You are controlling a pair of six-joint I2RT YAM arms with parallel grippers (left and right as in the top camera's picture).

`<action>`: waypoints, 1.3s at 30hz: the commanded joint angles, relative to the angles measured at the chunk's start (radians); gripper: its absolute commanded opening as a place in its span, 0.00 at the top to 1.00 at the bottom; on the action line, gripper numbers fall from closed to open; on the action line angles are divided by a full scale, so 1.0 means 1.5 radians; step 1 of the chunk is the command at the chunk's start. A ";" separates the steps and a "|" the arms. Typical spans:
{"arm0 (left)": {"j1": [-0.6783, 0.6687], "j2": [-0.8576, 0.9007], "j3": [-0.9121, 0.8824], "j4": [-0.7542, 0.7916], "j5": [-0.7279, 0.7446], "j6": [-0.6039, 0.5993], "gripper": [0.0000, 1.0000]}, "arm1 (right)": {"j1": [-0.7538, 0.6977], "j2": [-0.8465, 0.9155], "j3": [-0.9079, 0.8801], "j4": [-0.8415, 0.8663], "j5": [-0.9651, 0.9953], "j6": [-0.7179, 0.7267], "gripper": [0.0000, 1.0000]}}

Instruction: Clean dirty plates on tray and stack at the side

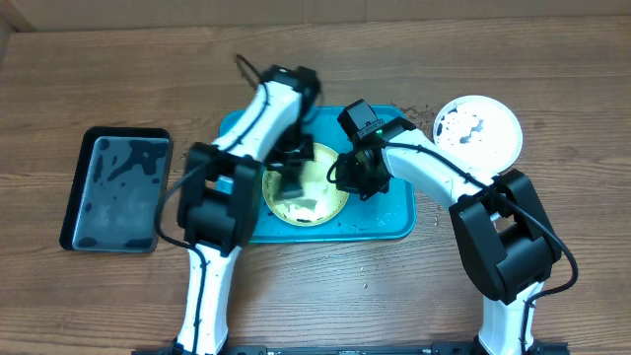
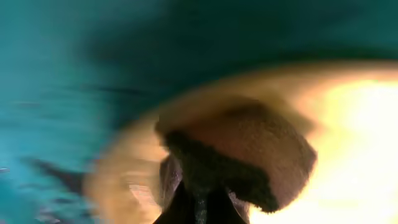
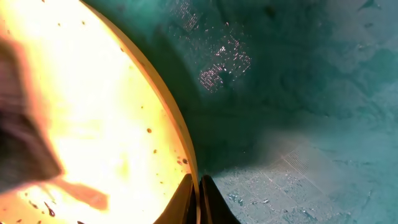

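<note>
Tray (image 1: 396, 223) runs left-right (plate (image 1: 317, 209) flat inside); left gripper (image 2: 198, 202) clamps sponge (image 2: 249, 149), right gripper (image 3: 199, 193) nips plate rim.

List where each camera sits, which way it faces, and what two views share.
Overhead: above the table, looking straight down on the turquoise tray, yellow-green plate and white plate; both arms show.
Left wrist: on the left arm, facing down past the left gripper and its brown sponge to that plate.
Right wrist: on the right arm, facing down past the right gripper, pinching the plate rim.
Shared: both wrist views show the plate and tray.
</note>
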 commanded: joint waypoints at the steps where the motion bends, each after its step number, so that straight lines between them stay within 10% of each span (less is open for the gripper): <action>1: 0.051 0.037 0.030 -0.014 -0.114 -0.026 0.96 | -0.010 -0.002 0.009 -0.005 0.020 -0.005 0.96; 23: 0.293 -0.256 0.193 -0.121 0.013 -0.009 0.96 | -0.002 -0.003 0.204 -0.124 0.042 -0.091 0.96; 39: 0.574 -0.263 0.105 -0.124 0.014 -0.032 0.96 | 0.267 -0.003 0.430 -0.405 0.792 -0.227 0.96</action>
